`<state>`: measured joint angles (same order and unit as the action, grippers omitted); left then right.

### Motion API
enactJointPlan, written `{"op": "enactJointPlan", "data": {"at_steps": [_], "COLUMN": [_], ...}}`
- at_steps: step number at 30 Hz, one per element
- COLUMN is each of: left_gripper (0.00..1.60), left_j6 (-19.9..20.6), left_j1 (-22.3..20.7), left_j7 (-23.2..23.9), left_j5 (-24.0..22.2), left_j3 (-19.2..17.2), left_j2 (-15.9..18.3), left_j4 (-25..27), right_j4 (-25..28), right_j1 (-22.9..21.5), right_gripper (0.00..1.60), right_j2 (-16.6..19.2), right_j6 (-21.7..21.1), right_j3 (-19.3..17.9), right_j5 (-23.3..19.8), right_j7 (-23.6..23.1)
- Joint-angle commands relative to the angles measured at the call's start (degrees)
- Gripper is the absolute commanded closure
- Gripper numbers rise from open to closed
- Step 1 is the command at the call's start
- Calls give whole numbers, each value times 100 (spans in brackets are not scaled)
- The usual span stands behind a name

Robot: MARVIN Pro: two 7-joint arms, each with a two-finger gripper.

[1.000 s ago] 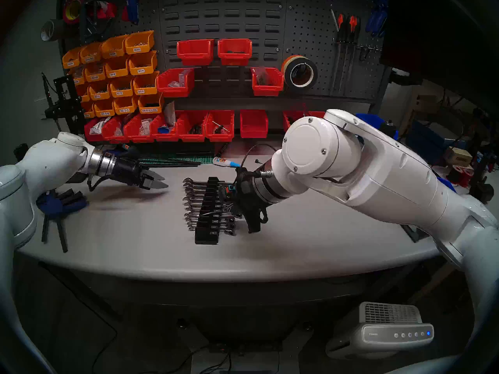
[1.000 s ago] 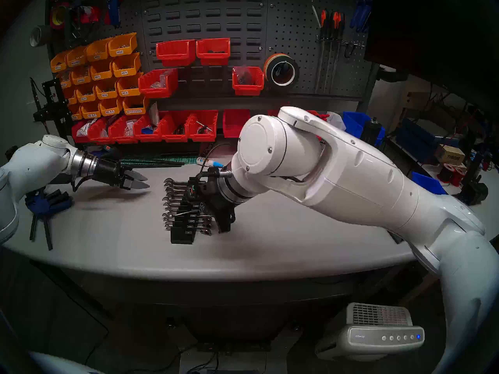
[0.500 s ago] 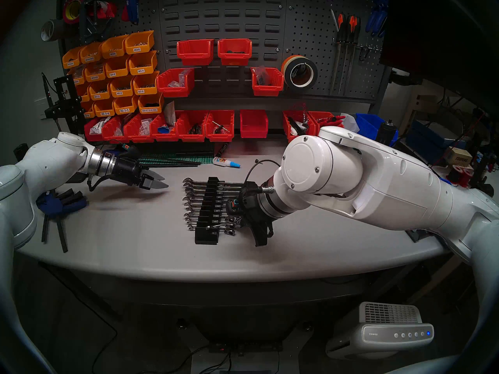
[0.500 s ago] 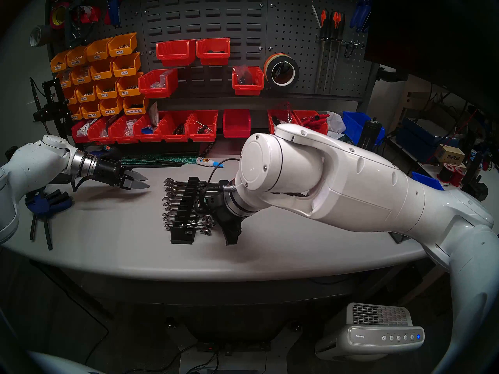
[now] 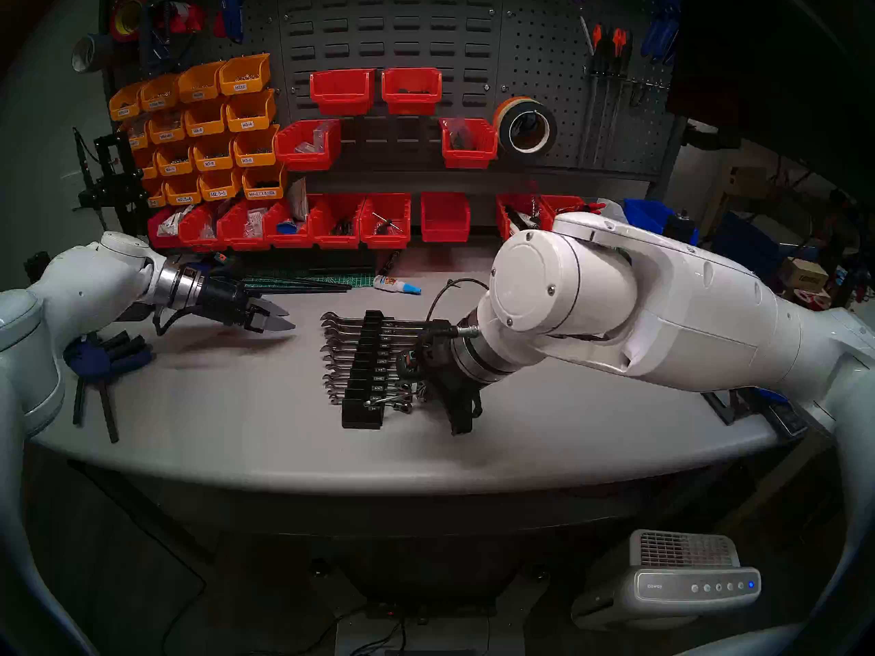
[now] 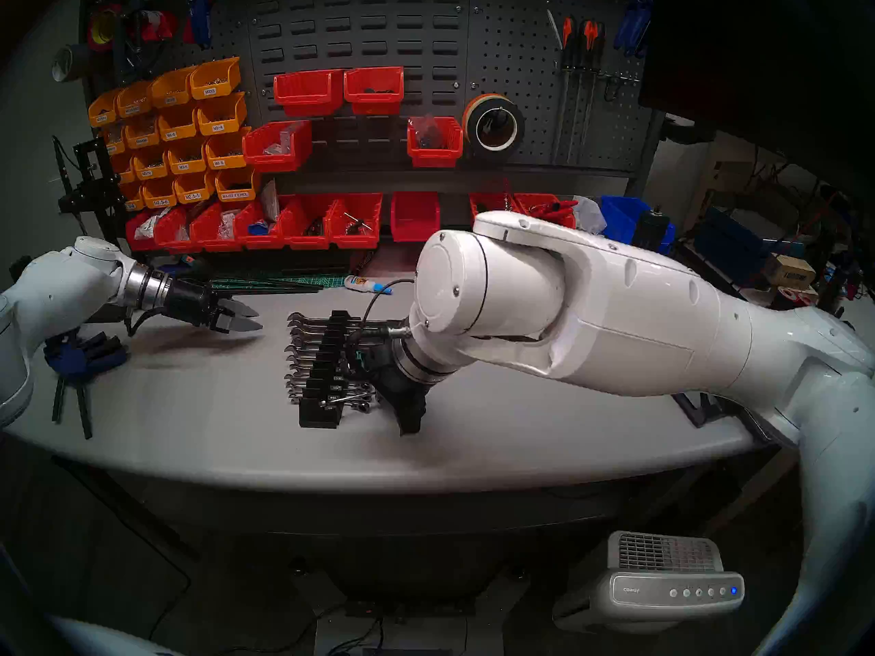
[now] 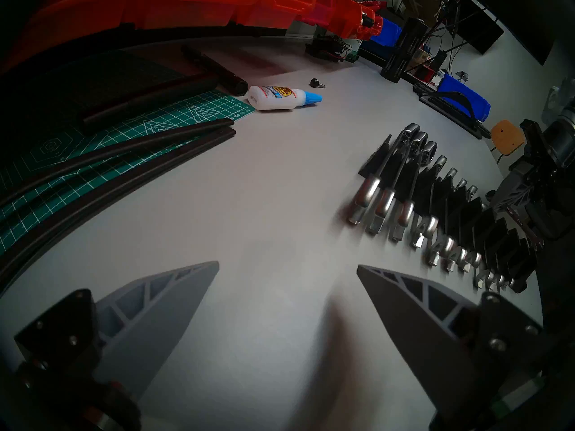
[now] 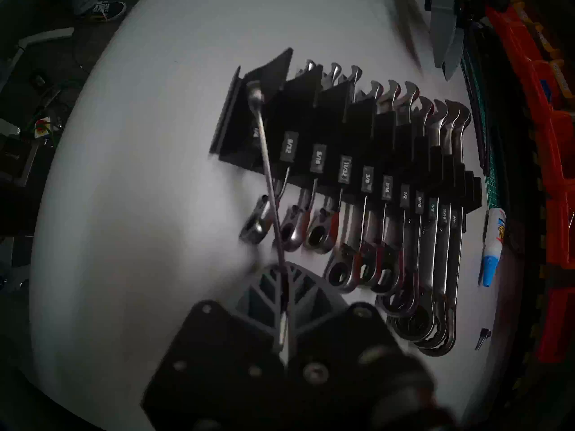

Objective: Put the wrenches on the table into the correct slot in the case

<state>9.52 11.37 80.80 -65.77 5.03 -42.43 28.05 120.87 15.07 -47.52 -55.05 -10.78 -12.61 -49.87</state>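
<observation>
The slim silver wrench (image 5: 386,398) is held in my right gripper (image 5: 457,420), which is shut on its shank. It sticks out leftward over the front end of the black case (image 5: 360,418) on the grey table (image 5: 236,404). In the right wrist view the wrench (image 8: 267,159) crosses the frontmost groove of the case (image 8: 236,135) at a slant from the shut right gripper (image 8: 281,275). I cannot tell whether it touches the groove. Chrome ratchet wrenches (image 8: 404,234) fill the other grooves. My left gripper (image 5: 284,319) is open and empty, hovering left of the case.
A glue bottle (image 5: 397,285) and a green cutting mat (image 5: 331,278) with black rods lie behind the case. A blue clamp (image 5: 109,357) lies at the table's left. Red bins (image 5: 383,219) line the back. Dark items (image 5: 738,404) sit at the right edge.
My right arm has carried the wrench forward along the case, from its middle grooves to the frontmost one, and lowered. The left arm has not moved.
</observation>
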Motion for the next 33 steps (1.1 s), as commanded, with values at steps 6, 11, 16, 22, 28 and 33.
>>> {"op": "enactJointPlan", "data": {"at_steps": [6, 11, 16, 22, 28, 33], "left_gripper": [0, 0, 0, 0, 0, 0], "left_j6": [-4, -4, -4, -4, -4, -4], "left_j1": [-153, -153, -153, -154, -154, -155], "left_j7": [9, 9, 9, 10, 11, 12], "left_j5": [-13, -13, -13, -13, -12, -12], "left_j3": [-57, -57, -57, -57, -57, -57], "left_j2": [-10, -10, -10, -11, -12, -12], "left_j4": [-12, -12, -13, -14, -16, -16], "right_j4": [-130, -173, -308, -460, -561, -579], "right_j1": [-445, -554, -630, -822, -922, -969], "right_gripper": [160, 160, 160, 160, 160, 160], "right_j2": [381, 483, 569, 567, 559, 596], "right_j6": [5, 5, 5, 5, 5, 5], "right_j3": [-11, 92, 185, 373, 485, 555], "right_j5": [-632, -883, -1321, -1485, -1666, -1751], "right_j7": [-590, -608, -518, -610, -545, -461]}}
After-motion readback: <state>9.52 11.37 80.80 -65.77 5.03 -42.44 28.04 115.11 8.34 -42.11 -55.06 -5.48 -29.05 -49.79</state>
